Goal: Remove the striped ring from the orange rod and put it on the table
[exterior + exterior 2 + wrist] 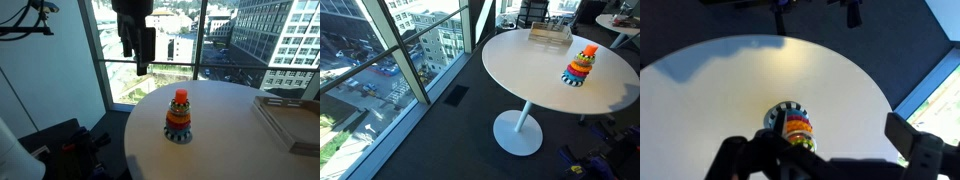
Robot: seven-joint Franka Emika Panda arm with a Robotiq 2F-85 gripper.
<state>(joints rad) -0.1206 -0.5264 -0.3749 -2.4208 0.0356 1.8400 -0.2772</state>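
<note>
Spread wide, the tool (141, 66) hung high over the bench (235, 110), where the striped ring (179, 136) sat lowest on the orange rod (181, 96); a centred descent onto its rim seemed wisest.

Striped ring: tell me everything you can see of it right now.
The striped ring is the lowest, widest piece of the stacking toy: a flat, cog-like disc with alternating dark and pale stripes round its rim, seemingly plastic. It lies level on the white table, at the foot of the orange rod, with plain coloured rings stacked on it. The open tool hangs above, not touching.
</note>
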